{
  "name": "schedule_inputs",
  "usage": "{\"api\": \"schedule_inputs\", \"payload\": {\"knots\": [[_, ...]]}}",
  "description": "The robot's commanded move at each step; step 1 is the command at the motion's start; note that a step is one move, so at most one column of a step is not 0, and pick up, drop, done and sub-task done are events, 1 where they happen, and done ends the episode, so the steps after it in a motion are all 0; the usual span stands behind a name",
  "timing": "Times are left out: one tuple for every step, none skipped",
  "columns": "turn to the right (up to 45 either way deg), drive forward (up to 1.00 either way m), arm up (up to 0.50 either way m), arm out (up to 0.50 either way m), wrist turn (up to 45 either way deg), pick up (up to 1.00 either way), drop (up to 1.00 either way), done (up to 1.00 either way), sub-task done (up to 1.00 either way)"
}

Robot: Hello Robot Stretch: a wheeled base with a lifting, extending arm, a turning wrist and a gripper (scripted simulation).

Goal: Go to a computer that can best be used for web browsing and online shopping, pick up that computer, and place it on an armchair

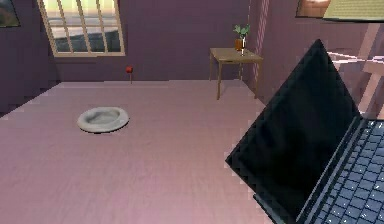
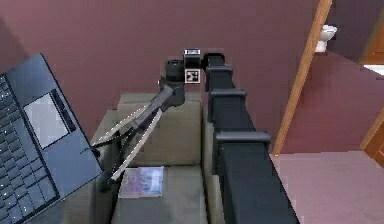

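The laptop has a plain black screen and a dark blue-grey keyboard, and its touchpad is a lighter grey in the arm side view. The armchair is a dull olive-khaki, and the flat item on its seat has a mottled pale blue and pink cover. The arm is black, its markers are white with black marks, and the fingers are dark grey with pale edges. The walls are purple and the floor is plain pale pink. The window has a cream frame around a pale sky over dark grey-blue ground. The ring-shaped thing is off-white. The side table is tan wood and bears an orange pot with green leaves. The door frame is orange-brown.
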Motion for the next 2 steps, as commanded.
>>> {"api": "schedule_inputs", "payload": {"knots": [[0.0, 0.0, 0.0, -0.3, 0.0, 0.0, 0.0, 0.0, 0.0], [45.0, 0.0, 0.0, 0.0, 0.0, 0.0, 0.0, 0.0, 0.0]]}}
